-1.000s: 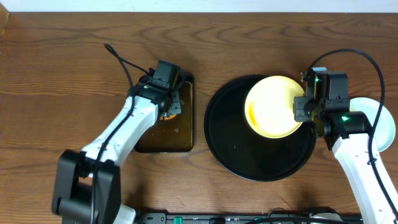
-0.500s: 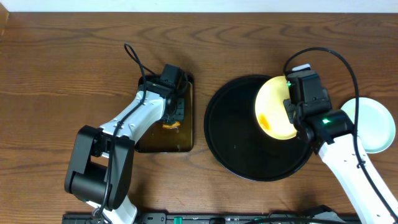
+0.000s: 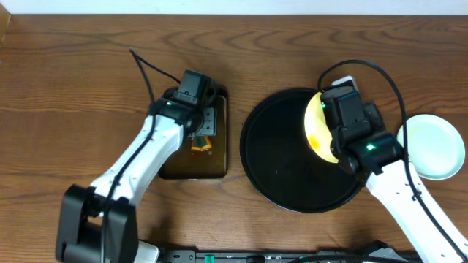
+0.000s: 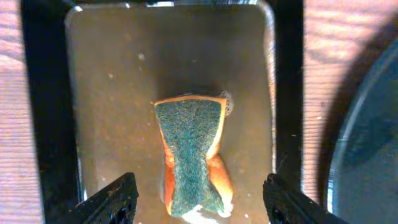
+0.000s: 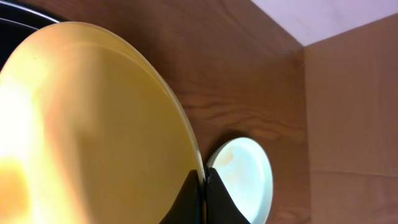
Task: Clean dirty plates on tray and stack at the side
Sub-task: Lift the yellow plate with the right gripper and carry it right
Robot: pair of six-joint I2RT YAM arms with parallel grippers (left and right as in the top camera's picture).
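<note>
The right tool [image 5: 200, 186] is pinching the yellow plate [image 5: 93, 124] by its rim, tilting it over the black tray [image 3: 278, 168] at centre right, seemingly for wiping. The left tool [image 4: 199, 198] is hanging spread above the sponge [image 4: 189, 155], mid-left.

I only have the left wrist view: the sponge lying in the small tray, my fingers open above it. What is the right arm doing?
Observer: The right gripper is shut on the rim of the yellow plate, holding it steeply tilted.
Operator: Where is it held?
Observer: Over the right part of the round black tray; an orange smear shows on the plate's face.
Operator: Any other plates?
Observer: One pale plate lies on the tabletop, right of the tray.
</note>
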